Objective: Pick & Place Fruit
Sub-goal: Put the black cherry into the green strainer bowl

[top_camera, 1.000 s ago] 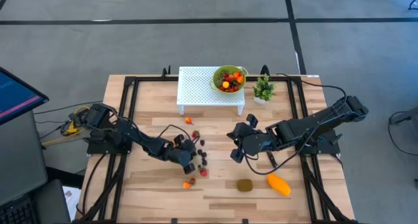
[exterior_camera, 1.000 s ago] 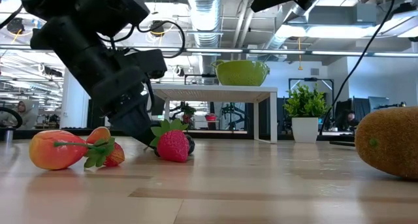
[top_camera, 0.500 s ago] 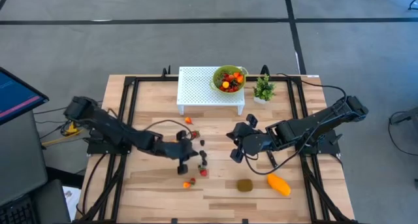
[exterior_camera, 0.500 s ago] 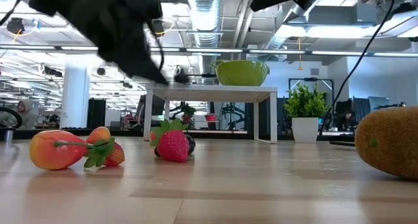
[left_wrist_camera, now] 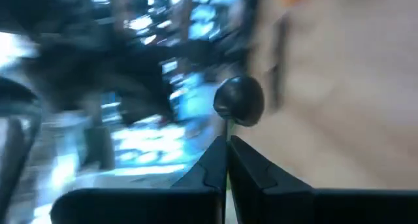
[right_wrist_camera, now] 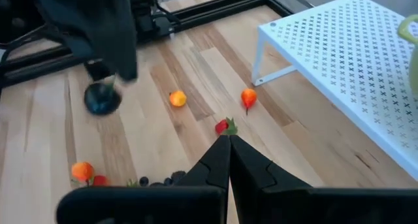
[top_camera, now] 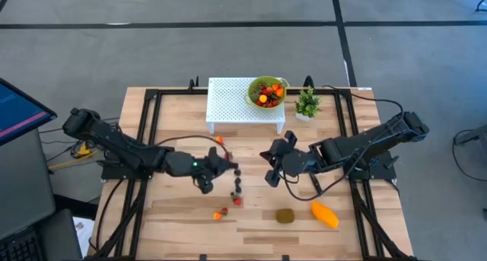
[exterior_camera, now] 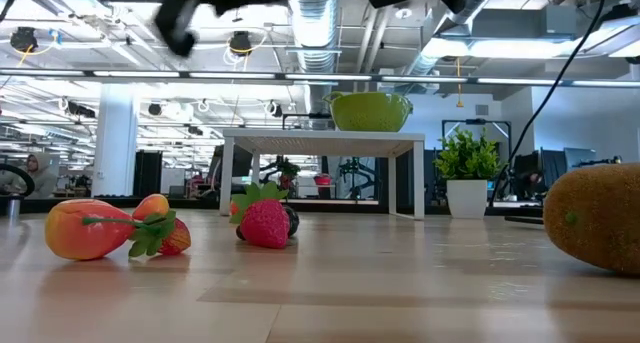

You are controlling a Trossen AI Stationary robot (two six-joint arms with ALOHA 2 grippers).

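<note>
Left end effector [top_camera: 226,163] risen off the table since earlier, pinched onto a dark berry [left_wrist_camera: 239,100], right end effector [top_camera: 268,170] closed, empty

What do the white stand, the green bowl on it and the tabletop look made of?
White stand: looks like painted perforated sheet metal, matte, with a regular hole pattern; could be plastic.
Green bowl: likely plastic, smooth with a slight sheen and uniform colour.
Tabletop: wood planks, with visible grain and seams and a light satin finish.
</note>
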